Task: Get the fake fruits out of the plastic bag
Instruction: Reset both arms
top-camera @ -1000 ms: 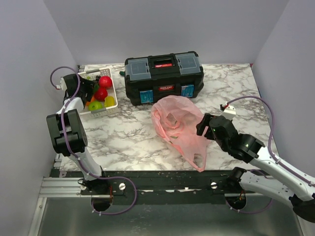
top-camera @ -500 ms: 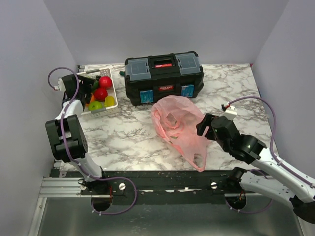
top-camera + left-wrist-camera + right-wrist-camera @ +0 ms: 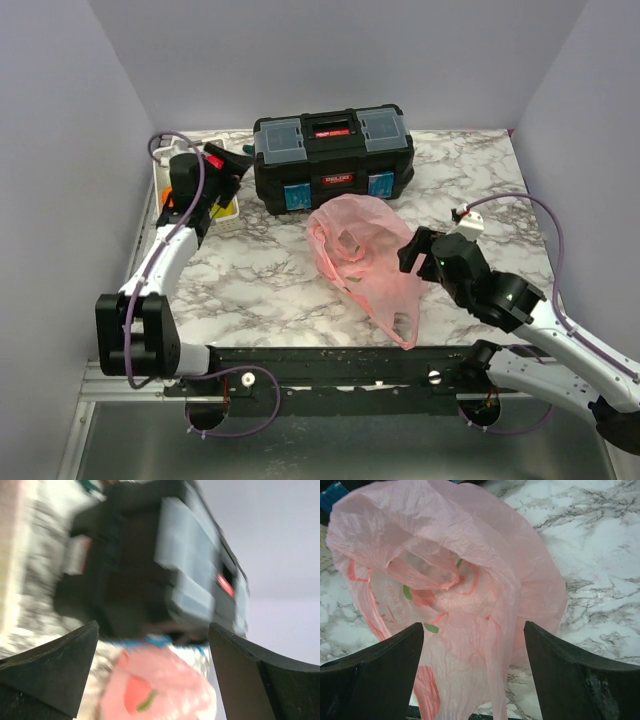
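Note:
The pink plastic bag (image 3: 358, 258) lies crumpled on the marble table in front of the black toolbox, its mouth (image 3: 437, 575) facing my right wrist camera. No fruit shape shows through it. My right gripper (image 3: 411, 250) hovers at the bag's right side, open (image 3: 473, 625), with the bag's lower folds beyond its fingers. My left gripper (image 3: 224, 166) is raised over the white basket, open and holding nothing (image 3: 153, 630); its blurred view looks at the toolbox and bag. The arm hides most of the fake fruits in the basket. A red one (image 3: 214, 160) and a yellow one (image 3: 227, 208) peek out.
The black toolbox (image 3: 332, 158) with grey lid compartments stands at the back centre. The white slotted basket (image 3: 232, 216) sits at the back left, mostly under my left arm. Grey walls close in the left, right and back. A black rail runs along the near table edge.
My left arm has swung from the basket's left side to above it, turning toward the toolbox, and its jaws have widened. The right gripper has opened slightly and stayed by the bag.

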{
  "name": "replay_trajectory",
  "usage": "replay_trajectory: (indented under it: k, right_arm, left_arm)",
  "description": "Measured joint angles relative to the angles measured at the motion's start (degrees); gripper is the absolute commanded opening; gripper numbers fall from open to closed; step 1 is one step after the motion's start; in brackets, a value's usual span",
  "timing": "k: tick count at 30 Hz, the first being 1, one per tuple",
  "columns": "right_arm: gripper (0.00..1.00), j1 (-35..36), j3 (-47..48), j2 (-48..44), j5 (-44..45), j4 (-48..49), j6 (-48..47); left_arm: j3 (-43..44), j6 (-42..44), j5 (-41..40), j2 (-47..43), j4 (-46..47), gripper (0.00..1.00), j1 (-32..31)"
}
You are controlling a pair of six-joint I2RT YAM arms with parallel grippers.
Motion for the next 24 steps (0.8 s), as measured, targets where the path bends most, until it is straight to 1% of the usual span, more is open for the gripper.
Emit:
replay_trajectory:
  k: [2,7,10,13,16,24]
  right_arm:
    - [0.86,0.00,1.27,0.00,0.20,-0.15,-0.42]
    - [0.89,0.00,5.35,-0.85,1.31,-1.07,-1.77]
    - [0.90,0.00,7.91,-2.27,2.03,-1.53,-2.97]
    - [0.91,0.00,11.19,-3.34,2.67,-1.99,-4.61]
    - [0.92,0.00,14.19,-4.26,3.19,-2.03,-6.84]
    - [0.98,0.00,19.06,-8.57,3.74,-1.05,-13.33]
  left_arm:
    - [0.09,1.90,0.85,-3.58,-0.11,0.89,-5.51]
    - [0.98,7.61,1.95,-11.15,-0.85,0.88,-13.64]
    - [1.79,14.36,1.90,-16.90,-1.40,0.88,-19.78]
    - [1.81,19.89,2.27,-22.51,-1.49,0.88,-24.35]
    - [1.81,25.29,2.27,-29.55,-1.46,0.89,-25.90]
    - [1.81,32.37,2.16,-42.25,1.64,0.91,-26.08]
